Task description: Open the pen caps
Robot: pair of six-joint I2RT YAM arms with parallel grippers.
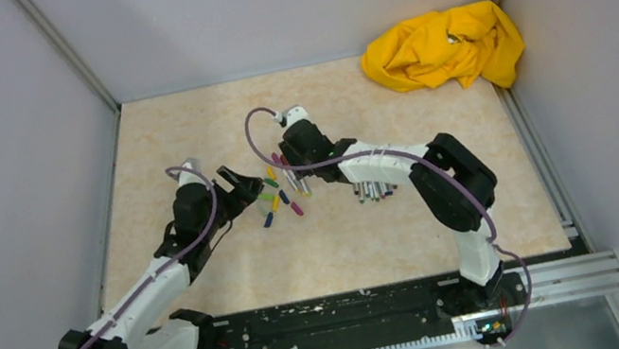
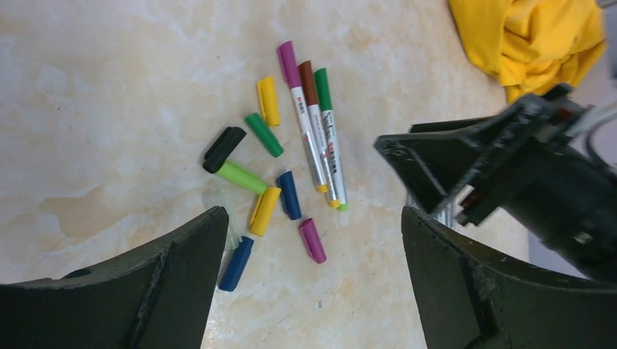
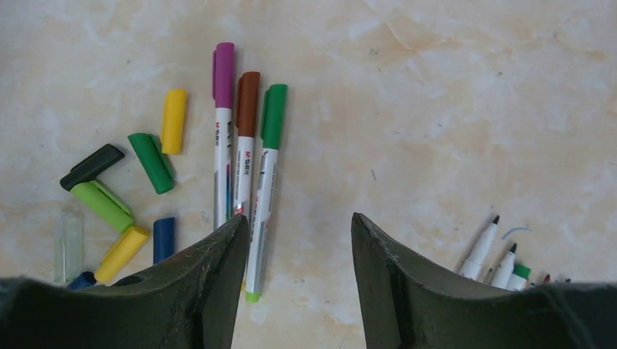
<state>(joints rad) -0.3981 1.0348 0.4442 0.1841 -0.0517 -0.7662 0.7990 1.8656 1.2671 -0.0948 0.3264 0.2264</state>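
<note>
Three capped grey-white marker pens (image 3: pixel 244 167) lie side by side on the beige worktop (image 3: pixel 436 109), beside loose stubby coloured caps (image 3: pixel 153 163). Left fingers (image 2: pixel 174 269) and right fingers (image 3: pixel 211 276) gape, empty. Pens seem light, stiff, slick: pinch barrel and cap separately.

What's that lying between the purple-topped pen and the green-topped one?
A brown-capped pen lies there, side by side with the purple-capped pen and the green-capped pen. The right wrist view shows it most clearly.
</note>
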